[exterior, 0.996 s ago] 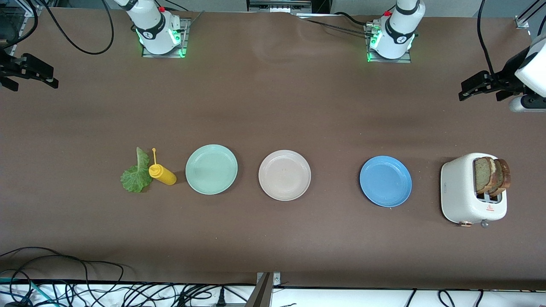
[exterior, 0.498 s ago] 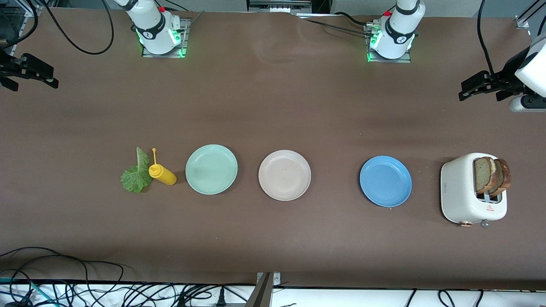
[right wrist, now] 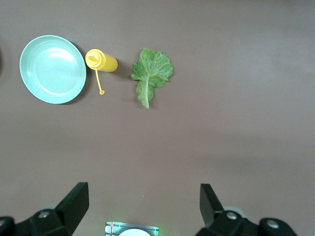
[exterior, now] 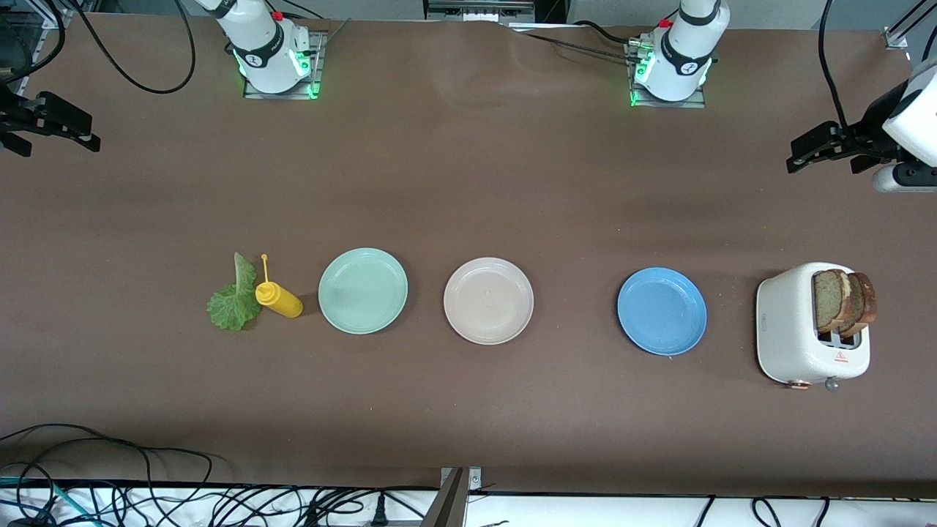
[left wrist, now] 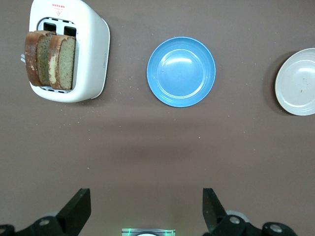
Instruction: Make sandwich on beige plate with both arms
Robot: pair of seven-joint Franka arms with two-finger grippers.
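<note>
- Beige plate [exterior: 488, 300] sits bare on your tabletop [exterior: 468, 183], between mint plate [exterior: 363, 290] and blue plate [exterior: 662, 311]
- Bread slices [exterior: 843, 301] stand in your toaster [exterior: 794, 326]; lettuce [exterior: 234, 303] touches mustard bottle [exterior: 279, 298]
- Left hand [exterior: 823, 150] and right hand [exterior: 62, 126] wait spread, each over its own tabletop end

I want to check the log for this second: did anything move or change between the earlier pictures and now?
Nothing visibly changed. The left gripper and right gripper wait open above the table; the bread slices stand in the toaster, the lettuce leaf lies beside the yellow bottle, and the beige plate is bare.
</note>
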